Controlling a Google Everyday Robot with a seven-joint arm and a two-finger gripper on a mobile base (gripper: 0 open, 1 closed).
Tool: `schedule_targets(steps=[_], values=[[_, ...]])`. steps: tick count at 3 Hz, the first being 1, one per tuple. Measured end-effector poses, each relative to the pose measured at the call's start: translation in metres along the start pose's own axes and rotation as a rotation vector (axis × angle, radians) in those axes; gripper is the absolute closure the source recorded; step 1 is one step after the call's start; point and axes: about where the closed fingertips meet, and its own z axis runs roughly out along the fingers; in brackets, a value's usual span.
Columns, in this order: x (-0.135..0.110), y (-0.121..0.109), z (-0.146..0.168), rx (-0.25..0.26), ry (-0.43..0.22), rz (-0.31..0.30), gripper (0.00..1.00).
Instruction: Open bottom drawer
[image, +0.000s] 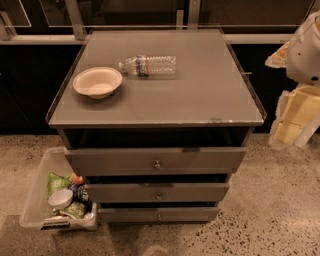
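The bottom drawer (135, 215) is the lowest and thinnest grey front of the cabinet (200, 107), with a tiny round metal knob (159, 217) at its middle. It stands out a little from the cabinet body, with a dark gap above it. My gripper (295, 120) hangs at the right edge of the view, beside the cabinet's right side well above table-top height. It is far up and to the right of the bottom drawer and holds nothing that I can see.
Above it sit the mid-sized drawer (120, 192) and the widest top drawer (110, 161), both slightly out. On the cabinet top lie a white bowl (97, 82) and a plastic water bottle (148, 65). A clear bin (37, 192) with snacks stands on the floor at the left.
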Motion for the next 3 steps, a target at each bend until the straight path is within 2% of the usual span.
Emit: schedule_targets(steps=[1, 2, 3], values=[[0.0, 0.0, -0.001, 0.004, 0.0, -0.001, 0.0], [0.01, 0.011, 0.019, -0.012, -0.027, 0.018, 0.0], [0.015, 0.049, 0.046, 0.0, -0.091, 0.108, 0.0]])
